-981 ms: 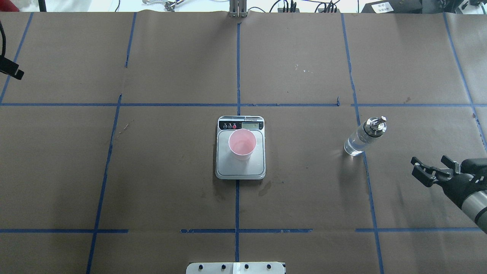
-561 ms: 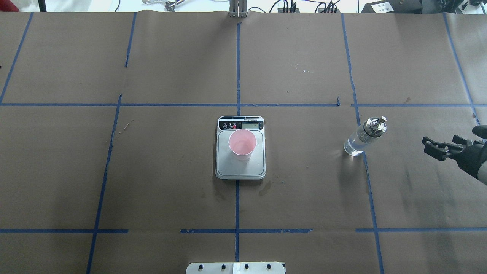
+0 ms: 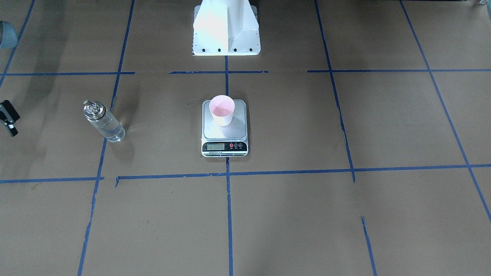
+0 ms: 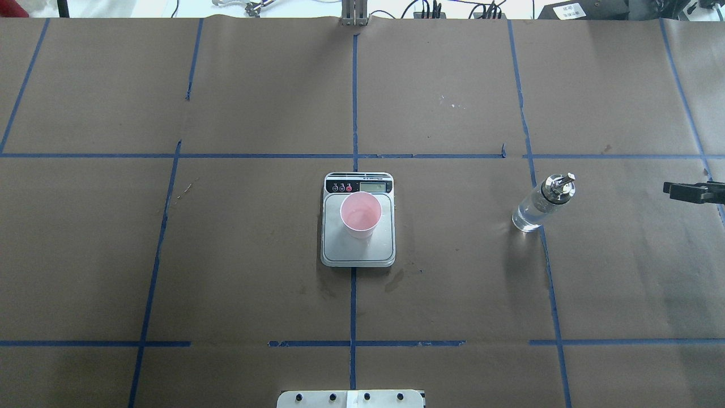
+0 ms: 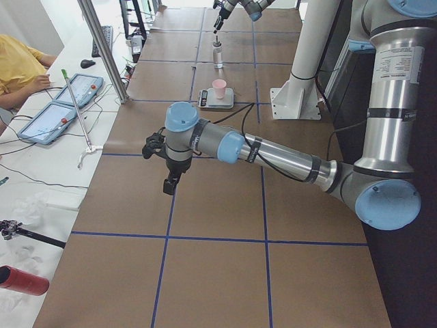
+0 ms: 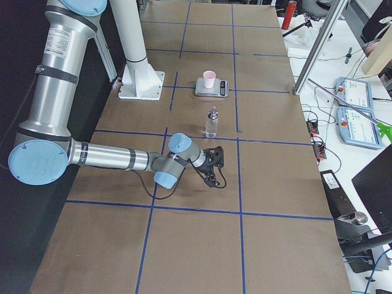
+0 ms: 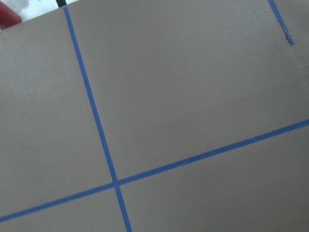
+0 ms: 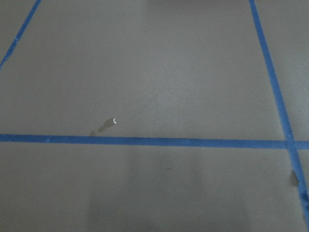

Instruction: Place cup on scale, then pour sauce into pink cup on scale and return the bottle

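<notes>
From my desk, taking the overhead view as the clock face, the small pale pink tapered cup (image 4: pixel 361 214) stands upright on the brushed-steel platform of the flat rectangular digital scale (image 4: pixel 358 253). The scale's black display strip is on its 12 o'clock side. So the first step reads as done.

The clear cylindrical glass bottle with the shiny silver cap (image 4: pixel 538 207) stands upright on the brown paper-covered table (image 4: pixel 226 255) at 3 o'clock from the scale, well apart from it, and nothing touches it. The liquid is colourless, so I cannot tell whether the cup holds any.

The right gripper (image 4: pixel 688 191) sits at 3 o'clock from the bottle, near the view's edge and well clear of it. It carries nothing, and in the right-side view its jaws look spread. The left gripper (image 5: pixel 168 183) appears only in the left-side view, hanging over bare table, and I cannot tell how its jaws stand.

My read is that the pour is over and the arms are withdrawing. Next I would keep drawing the right arm back, away from the bottle. It should leave the bottle standing where it is. The glass looks slippery, so the grip needs to be square.
</notes>
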Tool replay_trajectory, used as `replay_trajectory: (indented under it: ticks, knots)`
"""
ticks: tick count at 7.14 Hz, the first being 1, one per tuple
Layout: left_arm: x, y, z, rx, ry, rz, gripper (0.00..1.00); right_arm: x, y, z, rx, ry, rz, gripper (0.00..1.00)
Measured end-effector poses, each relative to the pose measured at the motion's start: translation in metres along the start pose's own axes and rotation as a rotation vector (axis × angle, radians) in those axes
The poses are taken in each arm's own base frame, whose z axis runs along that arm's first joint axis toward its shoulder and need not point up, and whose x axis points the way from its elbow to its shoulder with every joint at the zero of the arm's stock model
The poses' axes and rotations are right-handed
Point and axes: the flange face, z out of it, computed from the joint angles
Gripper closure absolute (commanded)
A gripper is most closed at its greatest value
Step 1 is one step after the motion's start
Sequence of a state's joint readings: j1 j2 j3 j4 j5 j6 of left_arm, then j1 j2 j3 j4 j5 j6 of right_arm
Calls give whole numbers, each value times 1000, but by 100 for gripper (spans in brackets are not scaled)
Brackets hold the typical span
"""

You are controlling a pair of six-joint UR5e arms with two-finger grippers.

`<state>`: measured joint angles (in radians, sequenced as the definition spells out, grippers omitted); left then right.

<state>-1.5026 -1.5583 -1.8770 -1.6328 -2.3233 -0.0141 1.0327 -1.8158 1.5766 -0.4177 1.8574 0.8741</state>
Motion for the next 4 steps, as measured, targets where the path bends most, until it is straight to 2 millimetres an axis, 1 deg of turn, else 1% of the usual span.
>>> replay_trajectory:
  ticks: [1,2,3,4]
  knots:
    - [-7,15,-2,3,5,-31,0,33,-29,-14,-58,-7,-40,0]
    - [-21,22,9,-18,6,-64,0,61,-57,-29,-102,-2,-100,0]
    - [-35,28,22,-44,7,-93,0,86,-79,-46,-146,-3,-145,0]
    - [-40,30,28,-55,7,-106,0,111,-89,-62,-188,-9,-162,0]
